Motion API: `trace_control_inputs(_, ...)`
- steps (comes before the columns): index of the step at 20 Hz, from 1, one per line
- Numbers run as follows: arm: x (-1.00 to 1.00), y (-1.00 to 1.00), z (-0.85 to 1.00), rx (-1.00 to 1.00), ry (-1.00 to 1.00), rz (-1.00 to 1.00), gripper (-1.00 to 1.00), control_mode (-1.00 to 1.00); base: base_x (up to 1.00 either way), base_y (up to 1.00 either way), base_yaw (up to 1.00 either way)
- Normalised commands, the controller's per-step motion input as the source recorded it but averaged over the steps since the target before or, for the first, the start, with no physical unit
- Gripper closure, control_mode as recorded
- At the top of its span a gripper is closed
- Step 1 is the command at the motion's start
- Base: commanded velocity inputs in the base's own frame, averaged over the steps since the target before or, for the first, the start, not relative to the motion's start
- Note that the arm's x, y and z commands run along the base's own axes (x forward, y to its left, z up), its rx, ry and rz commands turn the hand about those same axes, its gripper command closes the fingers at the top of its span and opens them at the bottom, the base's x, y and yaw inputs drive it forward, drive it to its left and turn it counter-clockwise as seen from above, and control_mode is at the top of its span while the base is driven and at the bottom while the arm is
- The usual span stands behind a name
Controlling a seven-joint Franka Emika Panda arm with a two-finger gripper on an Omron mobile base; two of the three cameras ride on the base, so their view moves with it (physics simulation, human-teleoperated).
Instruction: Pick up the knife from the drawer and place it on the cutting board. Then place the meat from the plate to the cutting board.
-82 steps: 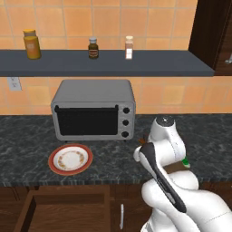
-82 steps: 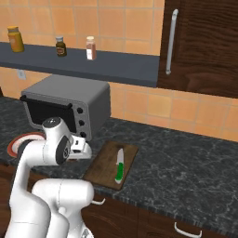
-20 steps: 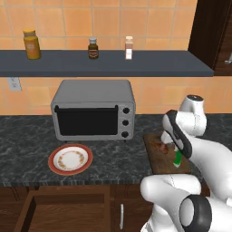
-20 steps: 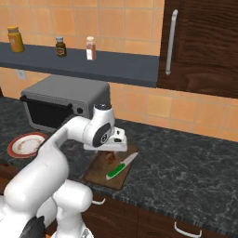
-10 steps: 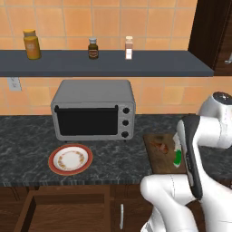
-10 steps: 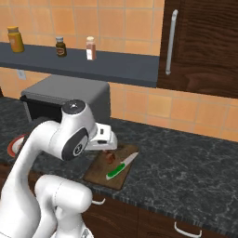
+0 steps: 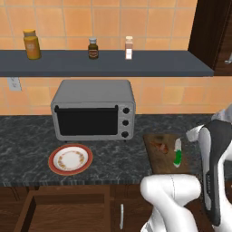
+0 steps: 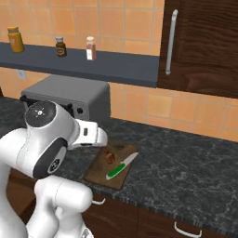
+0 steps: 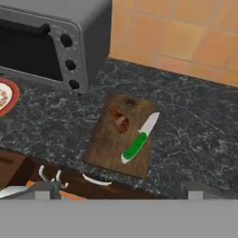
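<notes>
Two things lie on your cutting board [image 9: 120, 137] now: the knife [image 9: 139, 139] and the meat [image 9: 120, 121]. The knife rests flat with its green handle toward the front edge of the surface [image 9: 195, 130] and the blade pointing back toward the wall. The meat sits beside the blade, close to it, nearer the toaster oven [image 7: 93, 108]. Your plate [image 7: 70, 159] stands bare in front of the oven, well apart from the board. The drawer [image 7: 63, 211] below it hangs pulled out. Your gripper [image 9: 119, 189] looks down on the board from above, its jaws spread wide and holding nothing.
</notes>
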Motion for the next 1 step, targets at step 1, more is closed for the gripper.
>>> trace_control_inputs(1, 0.00, -0.11, 0.51, 0.38, 0.00, 0.08, -1.00, -1.00, 0.00, 0.00, 0.00)
